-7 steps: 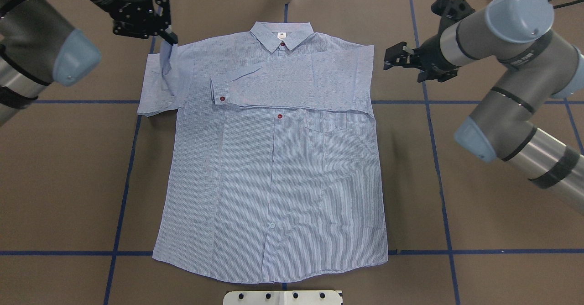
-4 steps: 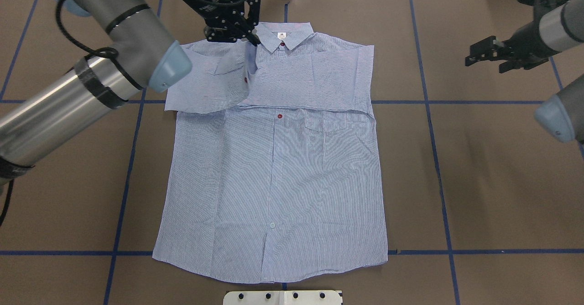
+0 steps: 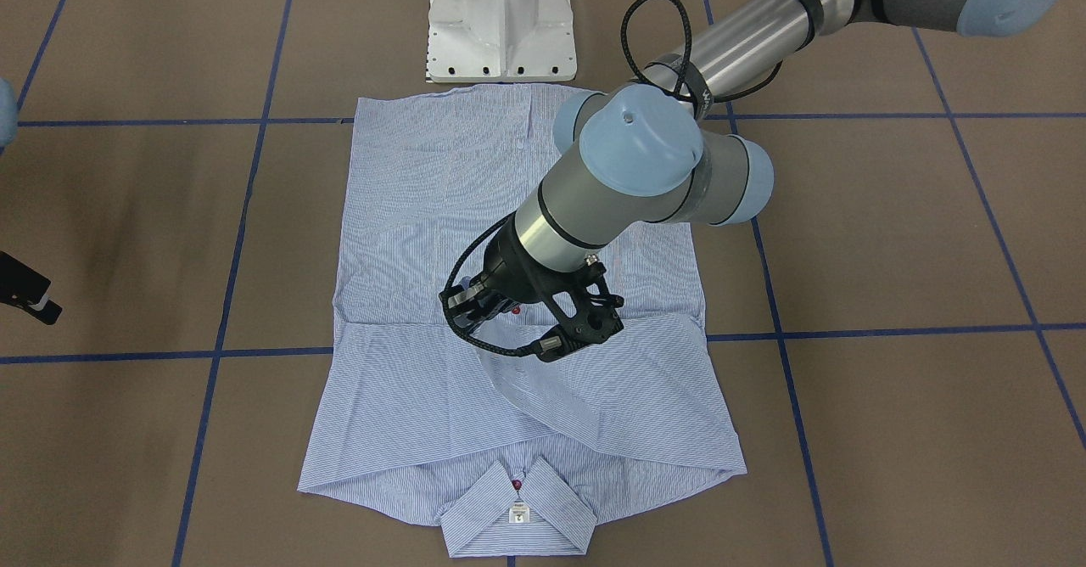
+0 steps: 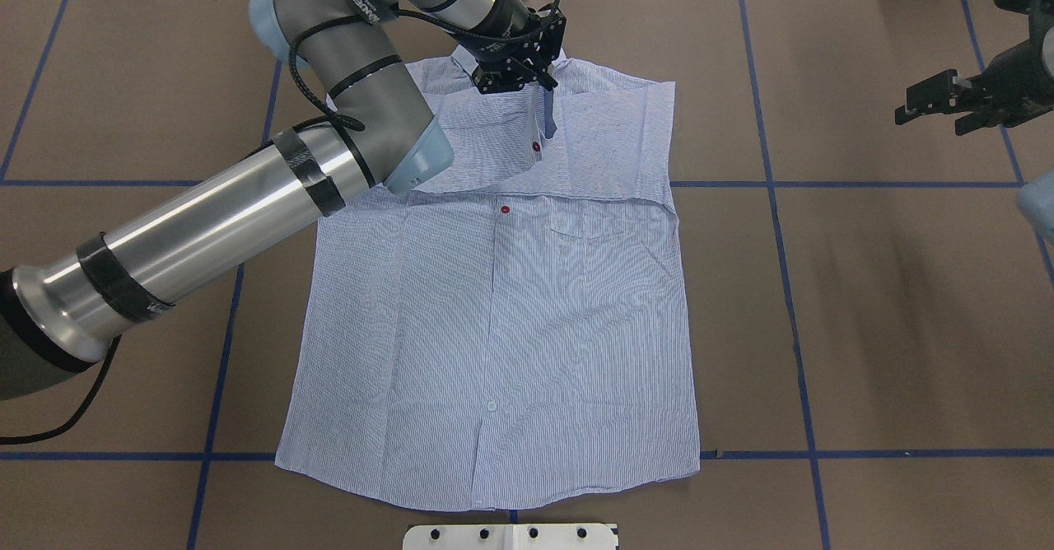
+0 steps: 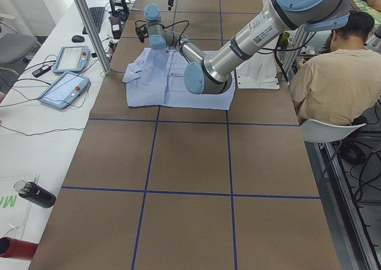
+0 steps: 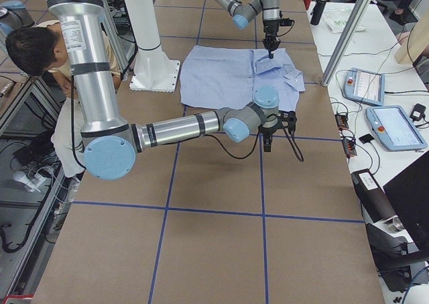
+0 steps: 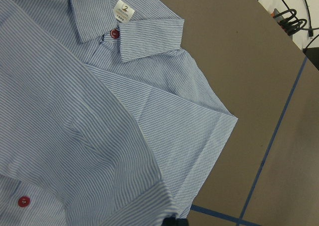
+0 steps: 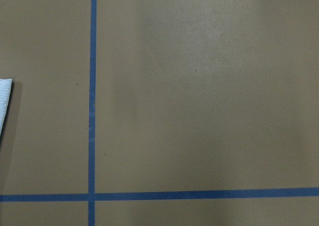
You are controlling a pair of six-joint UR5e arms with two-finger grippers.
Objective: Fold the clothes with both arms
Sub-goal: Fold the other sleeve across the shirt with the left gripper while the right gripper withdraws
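The light blue striped shirt (image 4: 494, 328) lies flat, face up, with its collar (image 4: 576, 62) at the far side. One sleeve (image 4: 609, 146) is folded flat across the chest. My left gripper (image 4: 547, 87) is shut on the other sleeve's cuff (image 4: 545, 122), which hangs over the chest just below the collar. In the front view the left gripper (image 3: 475, 317) holds the lifted sleeve (image 3: 509, 389) above the shirt (image 3: 441, 185). The left wrist view shows the collar label (image 7: 123, 11). Far off the shirt at the table's right edge, my right gripper (image 4: 926, 101) is open with nothing in it.
The white pedestal base (image 4: 510, 536) stands at the near edge by the shirt's hem. Blue tape lines (image 4: 790, 303) cross the brown table. A person (image 5: 336, 79) sits beside the base. Teach pendants (image 5: 65, 73) and a bottle (image 5: 36, 194) lie on the white side table.
My left gripper has carried the sleeve from the shirt's left edge rightward across the chest, to below the collar. My right arm has drawn back to the table's right edge.
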